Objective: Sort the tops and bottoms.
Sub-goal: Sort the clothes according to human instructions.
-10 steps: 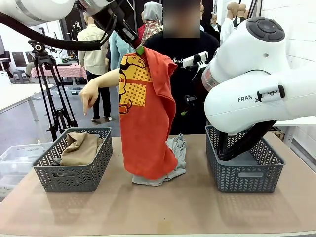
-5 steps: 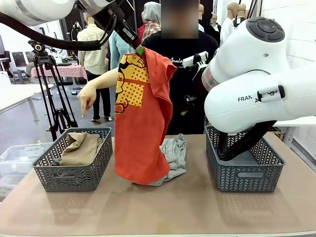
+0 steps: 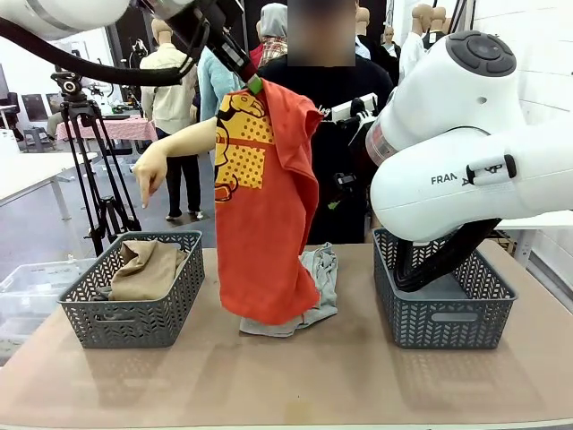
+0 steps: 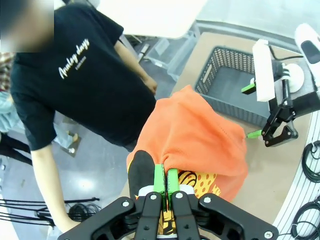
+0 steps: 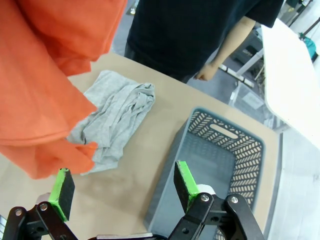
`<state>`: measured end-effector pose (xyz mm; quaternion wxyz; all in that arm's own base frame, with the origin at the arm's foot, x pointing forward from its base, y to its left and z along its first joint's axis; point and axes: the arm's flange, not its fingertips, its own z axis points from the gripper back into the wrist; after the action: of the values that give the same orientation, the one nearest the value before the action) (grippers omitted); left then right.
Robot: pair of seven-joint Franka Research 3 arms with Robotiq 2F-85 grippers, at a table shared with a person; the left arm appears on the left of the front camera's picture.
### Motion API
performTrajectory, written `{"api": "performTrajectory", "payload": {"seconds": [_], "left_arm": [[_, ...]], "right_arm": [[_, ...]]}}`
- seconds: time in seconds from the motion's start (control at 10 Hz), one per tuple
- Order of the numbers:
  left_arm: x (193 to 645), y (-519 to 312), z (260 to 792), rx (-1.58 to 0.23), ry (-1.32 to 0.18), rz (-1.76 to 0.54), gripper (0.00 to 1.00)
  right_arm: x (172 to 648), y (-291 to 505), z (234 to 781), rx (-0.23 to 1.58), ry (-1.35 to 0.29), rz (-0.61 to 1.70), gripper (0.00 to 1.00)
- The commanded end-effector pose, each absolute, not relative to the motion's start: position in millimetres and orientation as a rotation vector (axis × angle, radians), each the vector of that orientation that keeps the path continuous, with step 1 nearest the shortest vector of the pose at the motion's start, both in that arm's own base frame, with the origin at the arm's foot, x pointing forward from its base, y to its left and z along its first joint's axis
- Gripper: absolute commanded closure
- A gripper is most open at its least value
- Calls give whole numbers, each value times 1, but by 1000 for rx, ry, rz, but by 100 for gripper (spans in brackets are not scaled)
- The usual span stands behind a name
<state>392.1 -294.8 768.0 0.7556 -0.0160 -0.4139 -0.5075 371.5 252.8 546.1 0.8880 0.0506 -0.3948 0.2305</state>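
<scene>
left gripper grips the orange-red top aloft; right gripper gapes empty. next, likely: lower it into the left basket under the person's hand.

Left claw tight and high, right claw agape

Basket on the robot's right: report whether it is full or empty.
Empty. Seen from the right wrist, the basket has a bare grey floor; no garment lies inside.
</scene>
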Motion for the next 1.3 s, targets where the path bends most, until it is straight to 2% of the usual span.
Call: {"api": "performTrajectory", "payload": {"seconds": [0.0, 0.1, 0.6, 0.7, 0.8, 1.0, 1.2], "left_arm": [[386, -256, 805, 49, -940, -1114, 100], [390, -229, 815, 53, -916, -1067, 100], [386, -132, 850, 184, -1019, -847, 100], [384, -131, 853, 212, -1010, -797, 100], [388, -131, 851, 139, -997, -886, 100], [388, -131, 851, 139, -997, -886, 100], [400, -122, 856, 188, -1027, -829, 100]], "right_arm": [[371, 252, 543, 114, -826, 485, 0], [371, 252, 543, 114, -826, 485, 0], [371, 252, 543, 114, -826, 485, 0], [371, 252, 543, 114, -826, 485, 0], [371, 252, 543, 114, -826, 485, 0], [371, 252, 543, 114, -826, 485, 0], [371, 252, 543, 114, -826, 485, 0]]}}
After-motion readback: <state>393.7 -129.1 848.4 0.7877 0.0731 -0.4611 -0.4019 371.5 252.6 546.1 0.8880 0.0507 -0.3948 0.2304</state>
